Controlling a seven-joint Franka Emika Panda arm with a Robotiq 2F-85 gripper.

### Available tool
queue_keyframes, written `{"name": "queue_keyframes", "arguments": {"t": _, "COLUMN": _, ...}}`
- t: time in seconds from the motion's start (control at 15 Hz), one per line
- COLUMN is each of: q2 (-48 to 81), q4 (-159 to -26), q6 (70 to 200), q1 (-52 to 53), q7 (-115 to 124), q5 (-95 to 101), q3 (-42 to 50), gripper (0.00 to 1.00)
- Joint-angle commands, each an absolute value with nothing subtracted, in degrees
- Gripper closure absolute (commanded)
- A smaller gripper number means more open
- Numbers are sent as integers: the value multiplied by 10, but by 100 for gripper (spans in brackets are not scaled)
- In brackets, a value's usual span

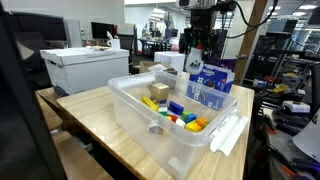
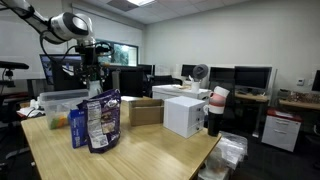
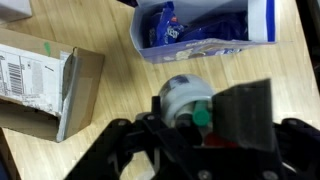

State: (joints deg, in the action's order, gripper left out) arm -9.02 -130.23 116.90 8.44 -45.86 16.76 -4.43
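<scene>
Hand [image 1: 199,60] is gripping a small white bottle [image 3: 183,97] upright, held off the surface [image 3: 120,95] so it clears the blue snack box [image 3: 205,28] right beside it.

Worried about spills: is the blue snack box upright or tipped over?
Upright: the blue snack box stands on its base on the wooden table in both exterior views.

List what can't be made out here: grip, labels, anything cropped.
Wrist view: whether the gripper clamps the white round thing is unclear; its dark, blurred fingers cover part of it.
Wrist view: blue box cut off by the top edge, print blurred.
Wrist view: cardboard box cut off by the left edge.
Exterior view: toys in the clear bin too small to identify.
</scene>
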Motion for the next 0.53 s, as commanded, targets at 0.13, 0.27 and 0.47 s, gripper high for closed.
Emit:
{"name": "queue_keyframes", "arguments": {"t": 0.13, "q2": -135, "q4": -1391, "q6": 1253, "q1": 82, "q7": -411, "q5": 187, "q3": -51, "gripper": 60}}
{"name": "queue_keyframes", "arguments": {"t": 0.27, "q2": -136, "q4": -1408, "q6": 1264, "q1": 83, "q7": -410, "q5": 184, "q3": -51, "gripper": 60}}
{"name": "queue_keyframes", "arguments": {"t": 0.47, "q2": -135, "q4": -1429, "q6": 1272, "q1": 84, "q7": -409, "q5": 182, "q3": -52, "gripper": 60}}
